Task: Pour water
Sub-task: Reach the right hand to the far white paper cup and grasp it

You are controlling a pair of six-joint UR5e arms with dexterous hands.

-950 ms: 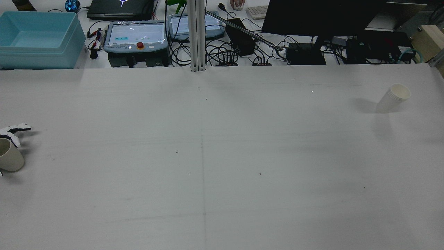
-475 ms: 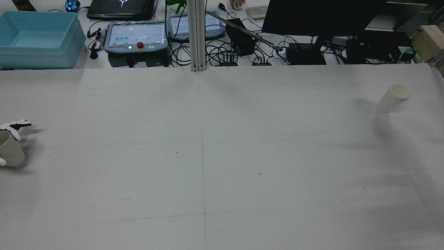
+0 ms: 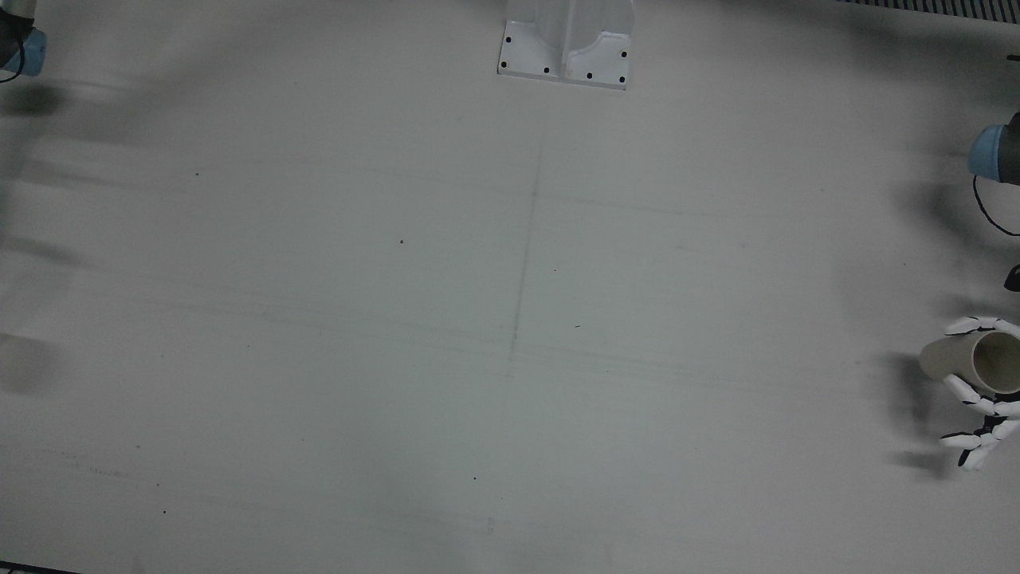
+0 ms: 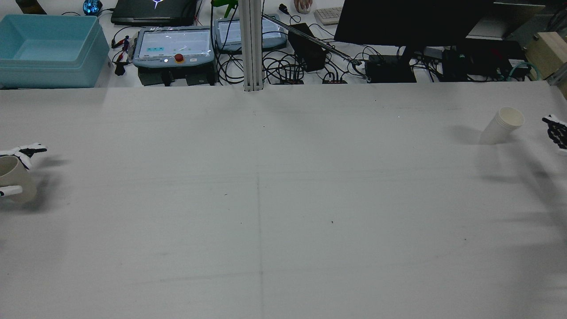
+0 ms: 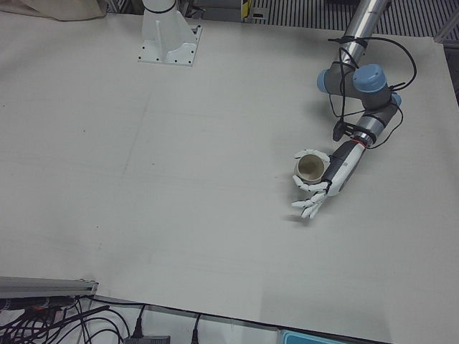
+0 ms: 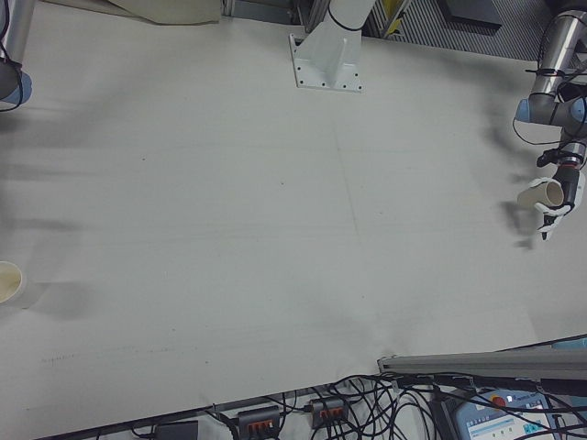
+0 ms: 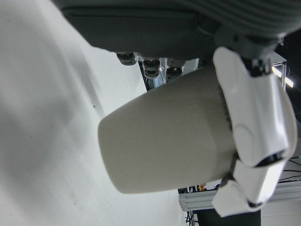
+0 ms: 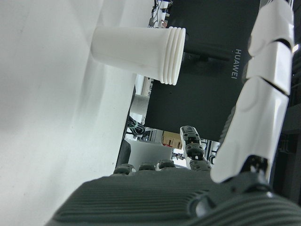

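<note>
The left hand [image 5: 323,188] holds a beige paper cup [image 5: 310,168] off the surface [image 4: 283,199], fingers [image 3: 968,392] wrapped around it. The right hand [image 4: 556,133], fingers spread and empty, hovers near the stacked white cups [image 4: 502,126] by the surface's right edge.

The left hand [image 5: 320,188] reaches down from its bent arm [image 5: 362,86], forearm sloping toward the bench [image 5: 143,179]. Its white fingers [image 3: 968,391] wrap the tan cup [image 5: 310,168], which it holds about upright with the mouth turned up, clear of the bench; the remaining fingers stretch straight past the cup. The right hand [image 4: 556,133] shows only at the rear view's right edge, just beside the white stacked cups [image 4: 502,125], not touching them, its fingers [image 8: 263,94] spread and extended.
</note>
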